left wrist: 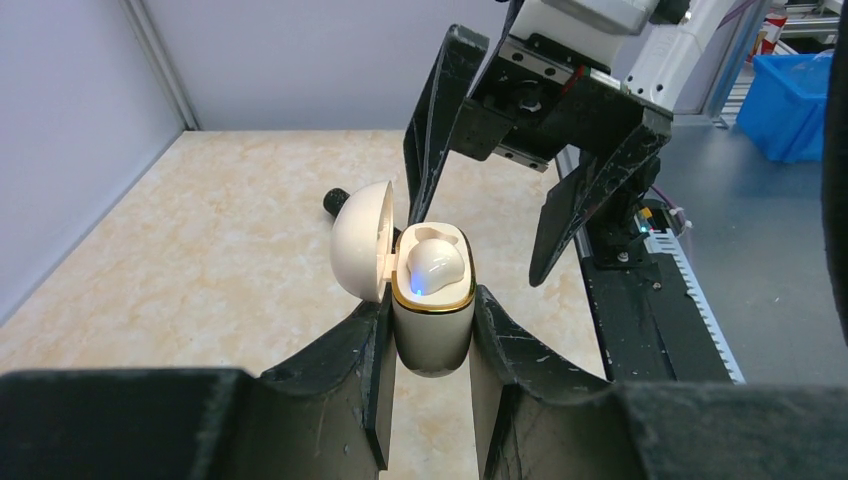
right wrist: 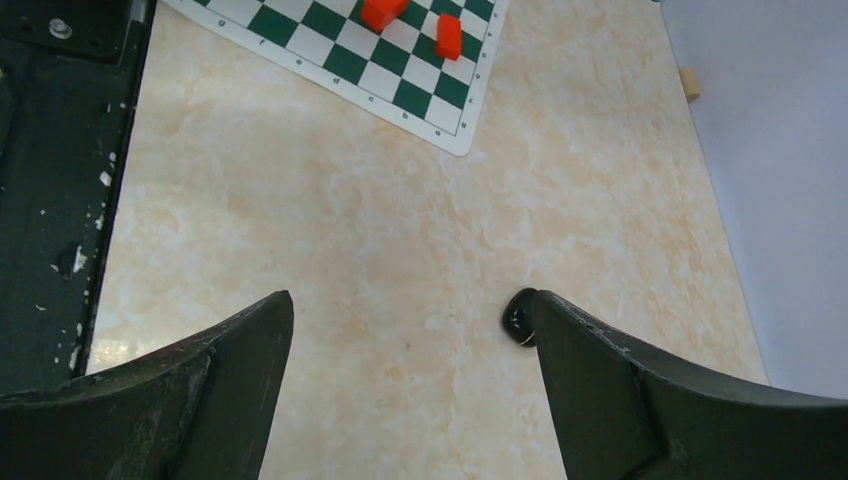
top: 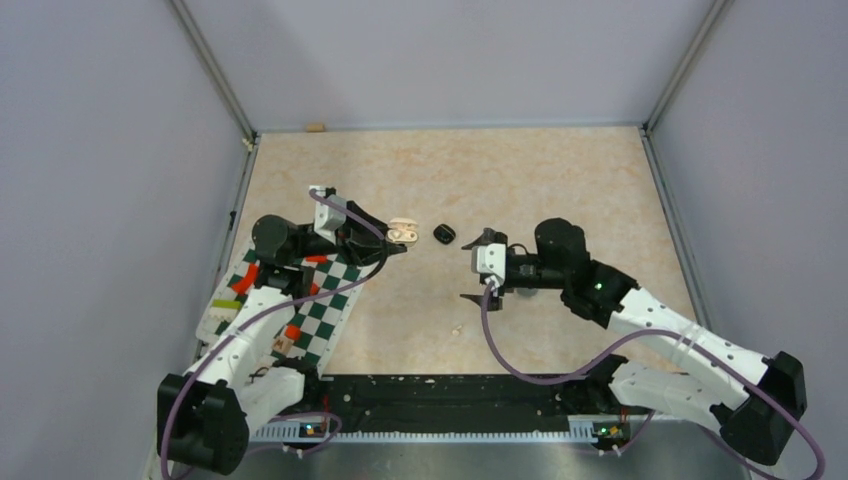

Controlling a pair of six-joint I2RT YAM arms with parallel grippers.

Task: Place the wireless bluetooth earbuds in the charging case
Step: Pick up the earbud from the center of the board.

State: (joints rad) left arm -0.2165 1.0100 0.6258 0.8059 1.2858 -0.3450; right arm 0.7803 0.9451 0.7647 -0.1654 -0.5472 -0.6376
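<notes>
Right, my left tool is pressed onto the cream charging case. It holds the case upright, with the lid swung open to one side. A white earbud sits in the well with a blue light on it. My right tool is spread wide with nothing between its fingers, near the case and facing it.

To do this step well, I judge the left grip should stay firm and level so the well faces up. The right tool should go to the next bud, take it by its body, and lower it in line with the free pocket, clear of the seated bud.

Only the left wrist view shows inside the case close up. Only the right wrist view shows a small black piece close up on the desk, right beside one fingertip. I can't be sure, but I take it for a closed black earbud case. That view also shows a chessboard mat with red pieces. The top view places the black piece between the two tools, near the case.
</notes>
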